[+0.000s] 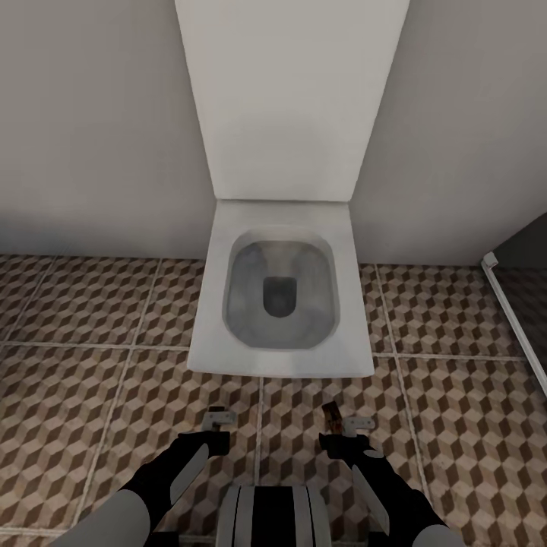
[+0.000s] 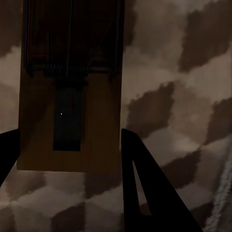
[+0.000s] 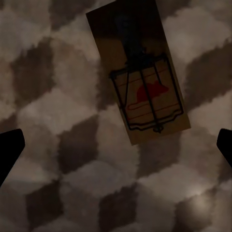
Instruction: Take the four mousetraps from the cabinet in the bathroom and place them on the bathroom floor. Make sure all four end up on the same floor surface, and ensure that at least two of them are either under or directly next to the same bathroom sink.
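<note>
Left gripper is clamped on a mousetrap sticking out at its 12 o'clock; right gripper is spread wide, another mousetrap lying on the bathroom floor beyond it at 12.

toilet on bathroom floor against wall, shower rail right

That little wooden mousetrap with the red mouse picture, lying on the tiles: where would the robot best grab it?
Probably across the long edges of the mousetrap, at the bare wooden end away from the wire frame, coming straight down. It seems to lie flat and slanted on the floor, so the right pincer should turn to match.
</note>
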